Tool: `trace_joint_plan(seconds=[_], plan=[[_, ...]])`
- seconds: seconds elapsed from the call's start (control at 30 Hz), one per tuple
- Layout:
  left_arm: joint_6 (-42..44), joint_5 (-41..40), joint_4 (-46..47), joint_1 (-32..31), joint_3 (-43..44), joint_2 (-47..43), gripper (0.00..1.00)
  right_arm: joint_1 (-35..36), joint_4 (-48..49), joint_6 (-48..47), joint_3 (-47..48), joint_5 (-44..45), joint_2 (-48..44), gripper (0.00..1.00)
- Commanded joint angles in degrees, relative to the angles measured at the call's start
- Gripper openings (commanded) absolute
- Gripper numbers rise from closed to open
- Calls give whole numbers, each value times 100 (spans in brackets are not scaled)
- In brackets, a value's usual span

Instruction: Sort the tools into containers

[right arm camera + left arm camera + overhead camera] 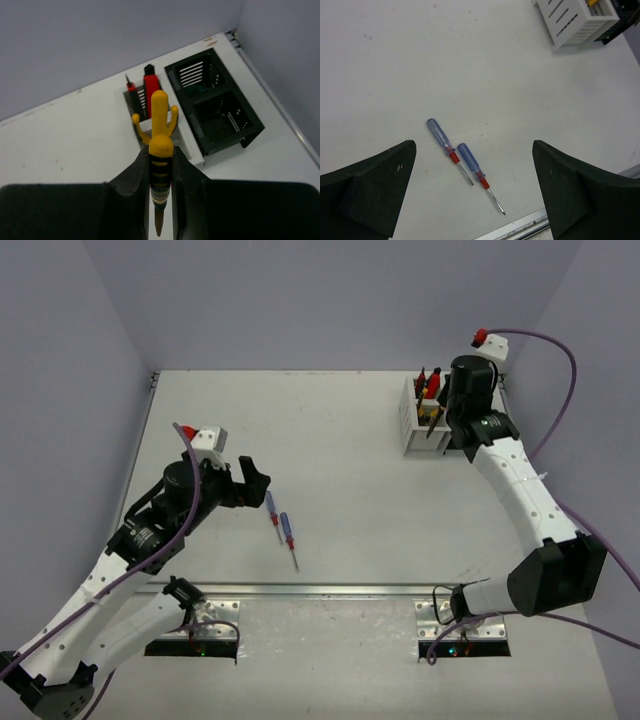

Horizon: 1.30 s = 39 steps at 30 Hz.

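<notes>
Two thin blue-and-red-handled screwdrivers [272, 510] [288, 536] lie side by side on the table; in the left wrist view they are one [440, 138] and the other [472, 161]. My left gripper [256, 480] is open and empty, just left of them and above the table. My right gripper [161, 160] is shut on a thin yellow-handled tool [160, 145], held over the white bin [192, 150]. That bin holds a red utility knife [151, 87] and a pair of yellow-handled pliers [137, 127]. The black bin [250, 127] stands right beside it.
The white bin [412, 430] stands at the table's far right, near the back wall and the right wall. A metal rail [330, 589] runs along the near edge, close to the screwdriver tips. The right arm's wrist [470, 390] covers the black bin from above.
</notes>
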Motion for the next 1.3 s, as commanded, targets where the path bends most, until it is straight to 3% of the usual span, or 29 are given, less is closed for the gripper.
trace_joint_plan(seconds=[0.0, 0.1, 0.47, 0.9, 1.27], plan=[[-193, -130, 364, -16, -492, -36, 100, 12, 1304, -441, 347, 2048, 376, 0], [-237, -319, 322, -16, -454, 24, 100, 20, 1309, -401, 902, 2672, 817, 0], [-228, -87, 335, -16, -543, 104, 100, 96, 1167, 280, 1760, 3397, 2028, 0], [-200, 69, 394, -16, -582, -35, 100, 285, 3437, -1310, 1196, 3866, 2731, 0], [-210, 91, 409, -24, -609, -72, 100, 607, 3356, -723, 827, 4572, 3039, 0]])
